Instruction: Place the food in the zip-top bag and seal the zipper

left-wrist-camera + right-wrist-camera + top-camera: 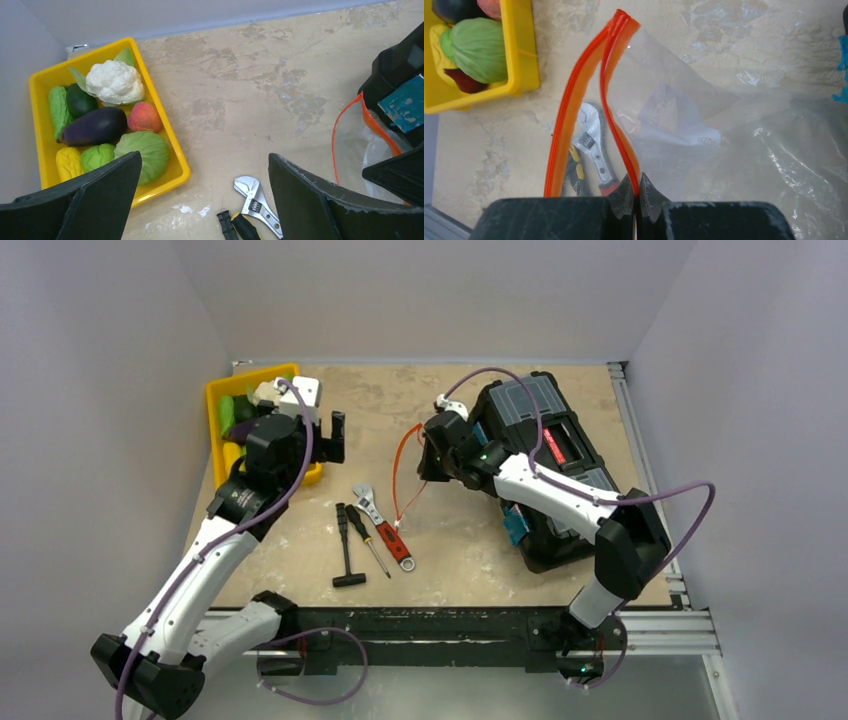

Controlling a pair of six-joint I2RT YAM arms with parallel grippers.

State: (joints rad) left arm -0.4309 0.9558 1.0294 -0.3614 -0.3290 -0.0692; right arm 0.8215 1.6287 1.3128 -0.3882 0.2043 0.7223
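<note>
Right up against the lens, the right gripper (638, 184) has its two black fingers pinched together on one lip of the zipper (616, 115). The other red-orange lip bows away from it, so the mouth stands open.

Biggest thing on the table is the black toolbox (550, 445), lying just behind the right arm. Next is the yellow tray (160, 186) in the far left corner, with all the food in it. Then comes the zip-top bag (709, 100), clear and crinkled, hanging from the right gripper between tray and toolbox, its open mouth turned toward the tray. Whether its lower end touches the table I can't tell.

Inside the tray, the pale cabbage (145, 150) and white cauliflower (115, 81) take the most room. The eggplant (95, 126) lies between them, its long axis across the tray. The orange ball (144, 116) touches its tip, the yellow piece (68, 162) sits in the near corner, and the green pieces (97, 156) fill the gaps. A red-handled wrench (385, 525) and a screwdriver (368, 535) lie near the bag.

The left gripper (202, 165) hovers by the tray with its jaws spread wide and nothing between them. The food lies ahead and to its left, the bag off to its right, so the left arm looks far the nearer for the pick.
</note>
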